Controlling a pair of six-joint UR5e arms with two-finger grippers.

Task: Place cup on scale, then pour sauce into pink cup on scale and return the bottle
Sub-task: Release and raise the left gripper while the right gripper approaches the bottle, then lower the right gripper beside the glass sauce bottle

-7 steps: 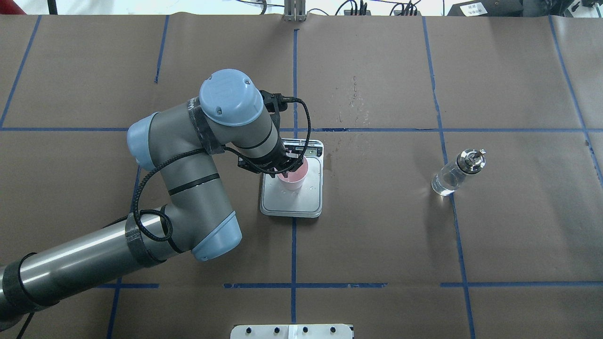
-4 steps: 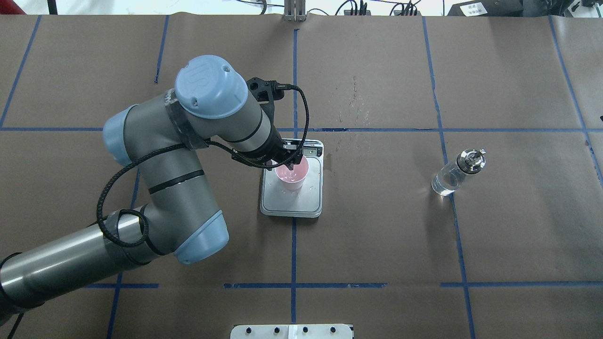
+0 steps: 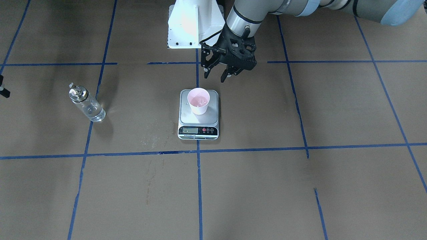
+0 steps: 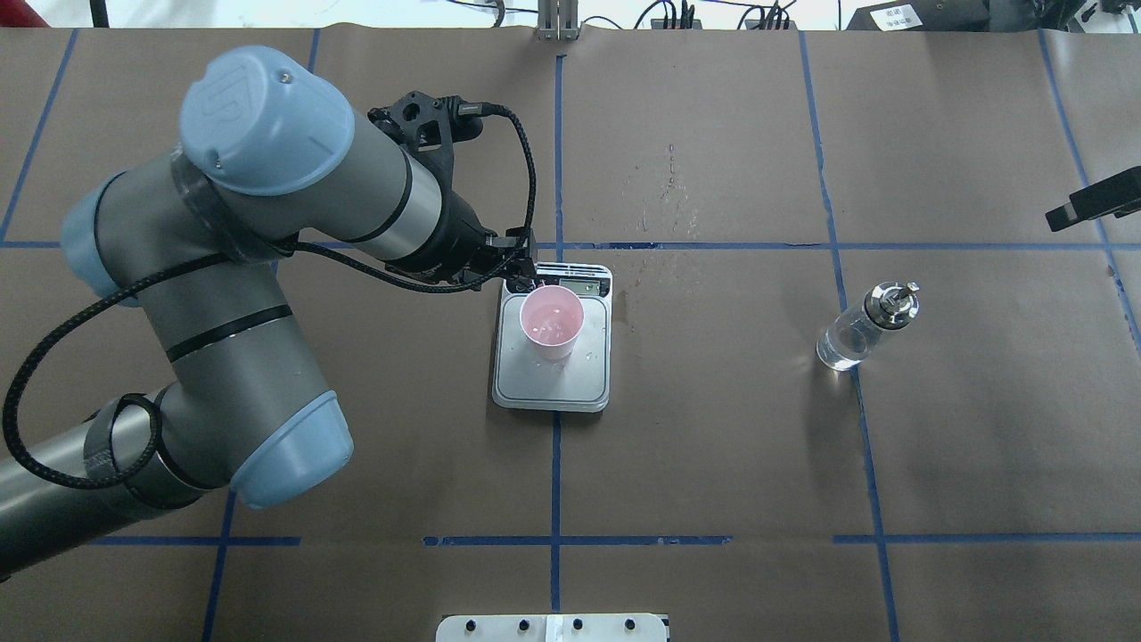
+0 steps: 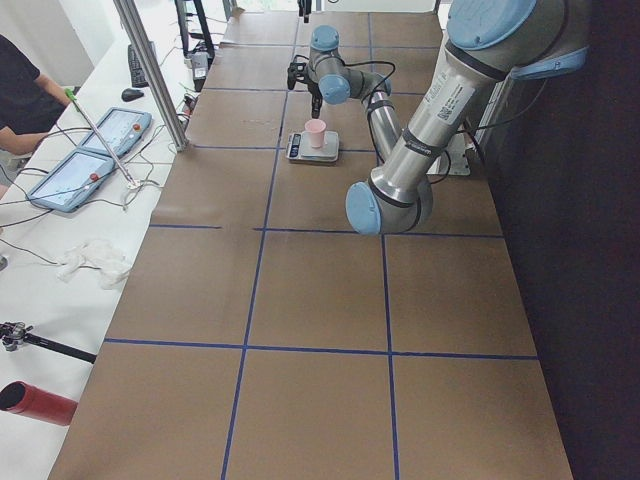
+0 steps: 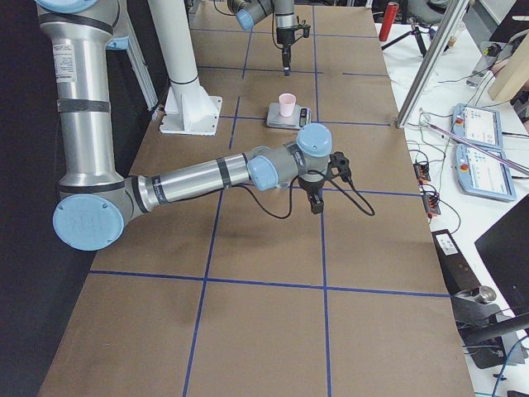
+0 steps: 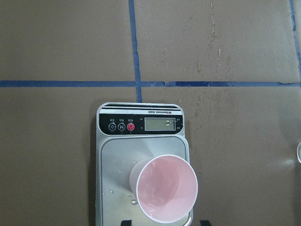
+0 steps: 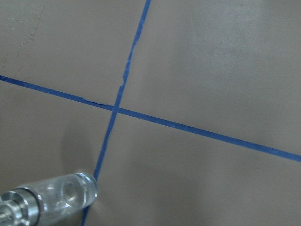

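Observation:
The pale pink cup (image 3: 198, 101) (image 4: 553, 323) stands upright on the silver platform of the scale (image 3: 198, 131) (image 4: 553, 388), with a few droplets inside it. My left gripper (image 3: 217, 75) (image 4: 524, 276) hangs open and empty above the scale's rear edge, clear of the cup. In the left wrist view the cup (image 7: 167, 188) sits low, just past the fingertips. The glass bottle (image 3: 86, 104) (image 4: 860, 330) (image 8: 51, 200) stands apart on the table, its sauce barely visible. Only part of my right gripper (image 4: 1092, 205) (image 6: 314, 203) shows, beyond the bottle; it is open.
Brown paper with blue tape lines covers the table. Water spots (image 4: 664, 192) mark the paper beyond the scale. The white robot base (image 3: 193, 23) is behind the scale. A person (image 5: 25, 90) sits beside tablets off the table's far side.
My left gripper has let go of the cup and risen. The cup stays on the scale. My right gripper has come in at the right edge.

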